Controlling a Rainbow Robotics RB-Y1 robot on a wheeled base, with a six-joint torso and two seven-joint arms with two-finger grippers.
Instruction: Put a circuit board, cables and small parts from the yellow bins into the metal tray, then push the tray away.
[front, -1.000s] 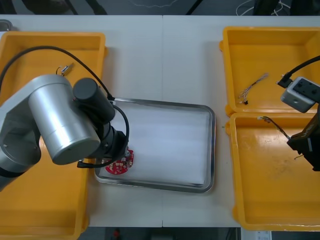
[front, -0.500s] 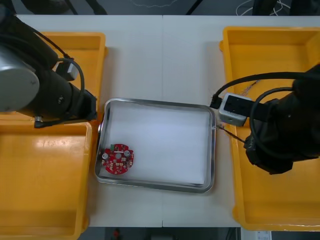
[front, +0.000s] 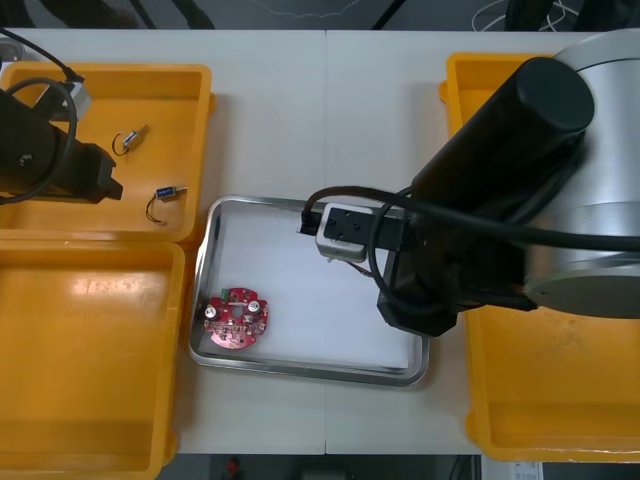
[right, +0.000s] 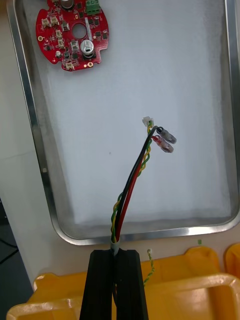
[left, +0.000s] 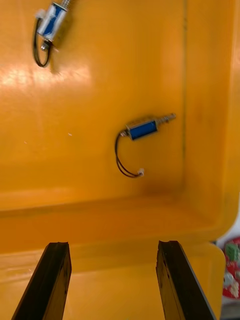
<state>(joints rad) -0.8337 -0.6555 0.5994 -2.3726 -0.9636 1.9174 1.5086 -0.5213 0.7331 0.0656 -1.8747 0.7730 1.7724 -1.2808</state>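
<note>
In the front view, my right arm (front: 500, 210) has swung in from the right-hand bins and now hangs over the metal tray (front: 260, 202). My left arm (front: 45, 160) has pulled back from the tray to the far left yellow bin (front: 120, 72), where two small metal parts (front: 165, 193) lie. The round red circuit board (front: 236, 320) sits uncovered in the tray's near left corner, so I judge that item delivered. In the right wrist view, my right tool (right: 116, 254) is clenched on the middle of a red and yellow cable (right: 134, 182). Its free plugs reach out over the tray's white inside, well apart from the board; whether they touch the white surface I cannot tell. I judge the cable not yet ready to be let go here. In the left wrist view, my left tool (left: 112, 247) stands released, fingers wide apart, over the bin floor, with a blue-bodied small metal part (left: 145, 128) lying ahead of them. I judge that part my likely next pick.
</note>
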